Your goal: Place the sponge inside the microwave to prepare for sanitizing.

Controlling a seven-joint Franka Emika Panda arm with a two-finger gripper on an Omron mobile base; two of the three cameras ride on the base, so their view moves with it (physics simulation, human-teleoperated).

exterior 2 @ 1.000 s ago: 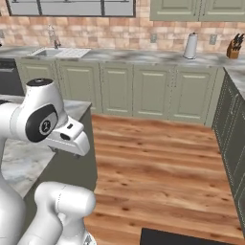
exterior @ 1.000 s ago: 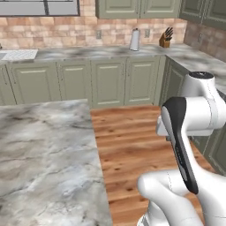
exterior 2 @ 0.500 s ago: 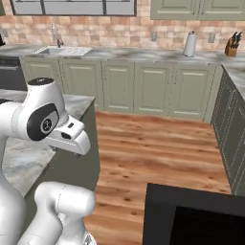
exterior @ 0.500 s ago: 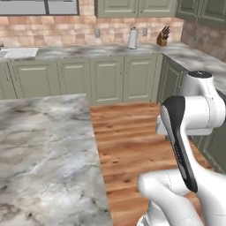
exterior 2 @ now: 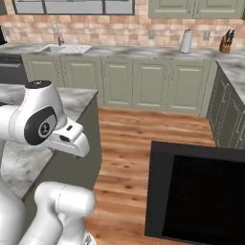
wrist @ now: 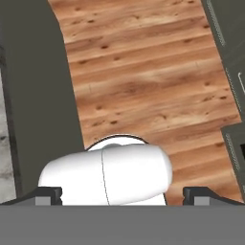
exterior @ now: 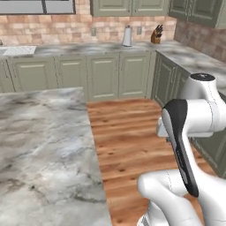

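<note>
The sponge is out of view. A large glossy black box point(exterior 2: 201, 191) stands at the lower right of the right base view; by its look it is the microwave, with only a dark front face showing. In the hand view my gripper point(wrist: 123, 196) points down at the wooden floor. Its two dark fingertips point(wrist: 48, 195) sit far apart with nothing between them, so it is open. The arm is folded close over the base, with the hand point(exterior 2: 72, 139) beside the island's corner.
A marble-topped island point(exterior: 39, 150) fills the left, its dark side wall point(wrist: 33, 95) close to the hand. Wooden floor point(exterior: 128, 132) runs ahead to green cabinets. The far counter point(exterior 2: 124, 50) holds a sink point(exterior 2: 62, 48), paper towel roll point(exterior 2: 185, 41) and knife block point(exterior 2: 225, 43).
The whole picture has shifted, so the base has moved. The black box has come into the right base view at the lower right and grown. The arm holds the same pose, jaws still wide.
</note>
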